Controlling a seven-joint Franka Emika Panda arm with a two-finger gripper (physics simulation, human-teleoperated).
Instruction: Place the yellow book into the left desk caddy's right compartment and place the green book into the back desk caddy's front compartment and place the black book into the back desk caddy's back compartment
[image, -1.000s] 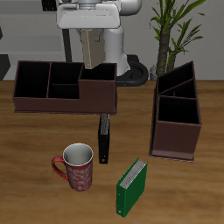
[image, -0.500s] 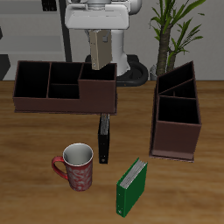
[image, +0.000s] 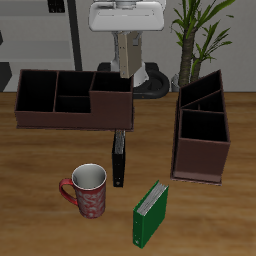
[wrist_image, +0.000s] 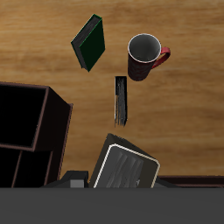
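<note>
My gripper (image: 127, 36) hangs high above the back of the table, shut on the yellow book (image: 126, 55), a pale grey-tan volume that hangs upright from the fingers and fills the near wrist view (wrist_image: 127, 166). The green book (image: 150, 213) stands near the table's front edge. The black book (image: 119, 157) stands on the wood just in front of the back desk caddy (image: 110, 110), whose front compartment (image: 72, 103) and back compartment (image: 72, 83) are empty. The left desk caddy (image: 199, 158) stands end on, its pockets empty.
A red patterned mug (image: 87, 190) stands beside the black book, toward the front edge. A potted plant (image: 200, 35) rises behind the left desk caddy. In the wrist view the mug (wrist_image: 144, 55), green book (wrist_image: 88, 42) and black book (wrist_image: 121, 99) lie below.
My gripper has carried the yellow book sideways from above the back desk caddy's tall end section toward the left desk caddy, rising a little. Nothing on the table has moved.
</note>
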